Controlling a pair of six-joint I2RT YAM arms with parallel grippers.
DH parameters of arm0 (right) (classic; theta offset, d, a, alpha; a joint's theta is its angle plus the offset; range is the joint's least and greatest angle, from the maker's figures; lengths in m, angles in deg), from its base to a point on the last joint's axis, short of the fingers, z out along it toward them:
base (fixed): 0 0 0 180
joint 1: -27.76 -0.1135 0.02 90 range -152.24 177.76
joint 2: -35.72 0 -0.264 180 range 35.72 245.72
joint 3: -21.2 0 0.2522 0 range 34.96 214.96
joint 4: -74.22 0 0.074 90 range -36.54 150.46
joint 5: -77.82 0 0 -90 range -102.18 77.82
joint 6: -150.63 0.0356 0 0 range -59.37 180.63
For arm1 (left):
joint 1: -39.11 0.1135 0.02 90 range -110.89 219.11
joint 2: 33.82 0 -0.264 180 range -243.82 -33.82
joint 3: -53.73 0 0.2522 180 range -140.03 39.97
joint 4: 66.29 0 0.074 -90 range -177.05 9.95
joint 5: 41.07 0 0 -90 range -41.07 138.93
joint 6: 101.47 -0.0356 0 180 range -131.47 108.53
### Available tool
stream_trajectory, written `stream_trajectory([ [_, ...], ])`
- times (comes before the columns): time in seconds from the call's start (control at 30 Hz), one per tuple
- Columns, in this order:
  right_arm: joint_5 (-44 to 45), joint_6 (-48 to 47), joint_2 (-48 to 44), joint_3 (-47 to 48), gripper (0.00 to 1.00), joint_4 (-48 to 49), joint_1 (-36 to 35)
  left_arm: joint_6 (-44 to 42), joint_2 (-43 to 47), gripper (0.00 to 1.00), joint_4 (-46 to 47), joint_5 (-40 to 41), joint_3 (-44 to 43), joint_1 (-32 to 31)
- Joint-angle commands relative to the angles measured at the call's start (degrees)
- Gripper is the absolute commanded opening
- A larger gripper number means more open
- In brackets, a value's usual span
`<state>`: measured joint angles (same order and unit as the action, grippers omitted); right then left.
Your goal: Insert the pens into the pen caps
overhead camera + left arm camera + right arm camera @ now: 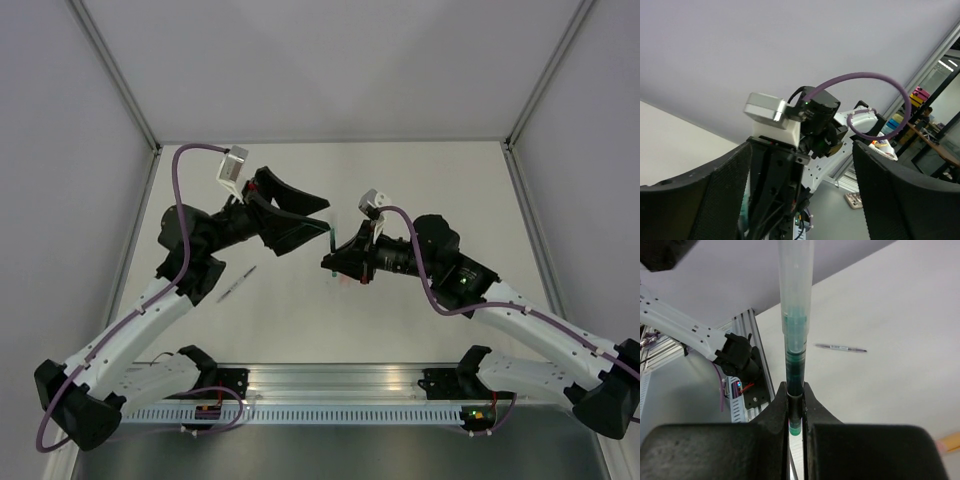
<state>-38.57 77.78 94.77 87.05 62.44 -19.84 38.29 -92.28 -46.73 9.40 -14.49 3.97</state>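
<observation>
Dark green, the pen [795, 365] is pinched near one end between my right fingers [816, 412], above the bench [420, 190], with a frosted cap [796, 285] sleeved over its far end. My left fingers [905, 195] stand wide, holding nothing, close by. If that cap is only half seated, a brush from those open fingers could knock it off or twist the pen in so thin a pinch.
</observation>
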Motion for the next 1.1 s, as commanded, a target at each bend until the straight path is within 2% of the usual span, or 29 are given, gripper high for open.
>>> stream_trajectory([
  [0.0,3.10,-0.45,-1.56,-3.22,0.00,-1.01,0.57,-6.59,3.69,0.87,-9.57,1.81,-2.93,-0.29],
  [0.03,4.75,-0.10,-1.74,-4.19,0.00,-1.10,0.57,-8.26,4.22,0.98,-12.20,2.87,-3.28,-0.37],
  [0.13,9.68,2.18,-0.69,-7.70,0.00,-1.97,0.57,-15.81,6.24,1.00,-28.42,10.94,-5.04,-0.37],
  [0.2,13.54,4.03,1.50,-8.93,0.00,-4.87,0.57,-19.51,7.83,1.00,-34.35,21.91,-4.17,-0.37],
  [0.23,17.48,5.86,1.95,-9.38,0.00,-6.44,0.57,-20.31,8.53,1.00,-36.38,25.00,-1.47,-0.37],
  [0.37,24.01,7.55,4.14,-12.10,0.00,-8.21,0.75,-21.72,11.61,1.00,-37.98,38.26,8.30,-0.37],
  [0.43,26.04,8.07,6.16,-13.86,0.00,-8.13,0.75,-21.63,12.75,1.00,-37.37,41.53,13.81,-0.37],
  [0.63,28.85,9.65,13.02,-17.46,0.00,-7.86,0.84,-23.21,13.20,1.00,-33.67,44.36,22.19,-0.28],
  [0.8,31.57,12.64,17.59,-18.61,0.00,-7.96,1.01,-23.13,12.93,0.99,-31.57,45.33,24.57,-0.20],
  [1.07,34.04,14.58,24.08,-15.80,0.00,-9.10,1.62,-23.92,16.61,0.99,-34.45,48.49,24.84,-0.20],
])
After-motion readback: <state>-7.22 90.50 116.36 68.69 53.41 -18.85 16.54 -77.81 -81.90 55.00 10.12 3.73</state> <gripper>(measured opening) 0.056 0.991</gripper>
